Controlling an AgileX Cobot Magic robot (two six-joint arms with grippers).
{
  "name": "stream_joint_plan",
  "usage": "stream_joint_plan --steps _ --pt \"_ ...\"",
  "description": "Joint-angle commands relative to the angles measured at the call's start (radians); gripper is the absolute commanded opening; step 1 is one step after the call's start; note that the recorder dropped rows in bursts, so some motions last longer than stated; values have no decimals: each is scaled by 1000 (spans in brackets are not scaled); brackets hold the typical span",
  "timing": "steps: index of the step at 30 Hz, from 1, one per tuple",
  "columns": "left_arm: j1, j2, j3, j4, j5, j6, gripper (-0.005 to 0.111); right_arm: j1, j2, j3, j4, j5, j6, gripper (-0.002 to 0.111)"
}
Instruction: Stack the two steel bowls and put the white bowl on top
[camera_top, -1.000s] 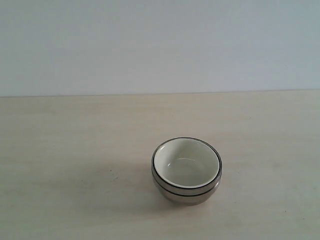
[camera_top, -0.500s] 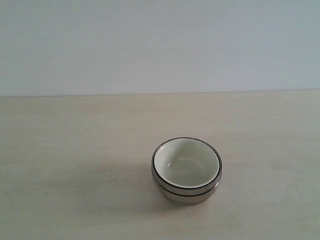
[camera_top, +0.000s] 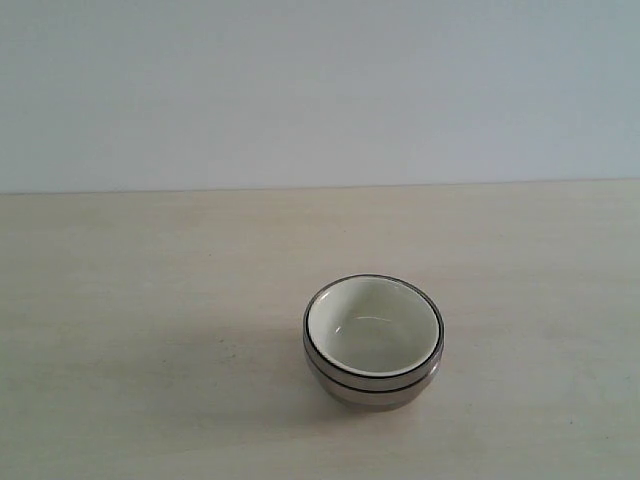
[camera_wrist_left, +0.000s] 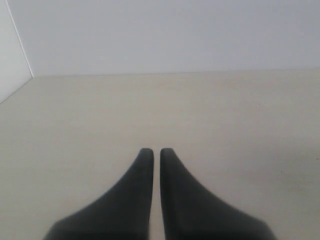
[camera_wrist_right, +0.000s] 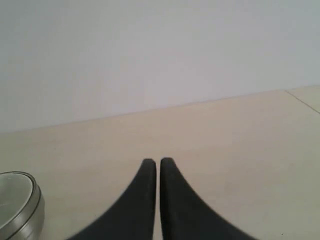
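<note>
The white bowl (camera_top: 372, 325) sits nested on top of the two steel bowls (camera_top: 372, 388), all in one stack slightly right of the table's middle in the exterior view. The steel rims show as dark rings around it. Part of the stack (camera_wrist_right: 19, 207) also shows at the edge of the right wrist view, apart from my right gripper (camera_wrist_right: 157, 161), which is shut and empty. My left gripper (camera_wrist_left: 153, 150) is shut too, over bare table, with no bowl in its view. Neither gripper appears in the exterior view.
The pale wooden table (camera_top: 150, 300) runs back to a plain light wall (camera_top: 320, 90). A side wall corner (camera_wrist_left: 15, 50) shows in the left wrist view, and a table edge (camera_wrist_right: 302, 102) shows in the right wrist view.
</note>
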Motion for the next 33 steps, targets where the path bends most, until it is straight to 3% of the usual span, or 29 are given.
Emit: stream_joint_plan --steps 1,11,33 --pt "1 -3 3 -3 -7 -11 4 -3 -6 4 -18 4 -1 0" --pt "1 -3 3 -3 -7 -11 4 -3 -6 4 -21 178 -169 0" --pt "1 -3 3 -3 -7 -11 4 -3 -6 4 -13 183 -194 0"
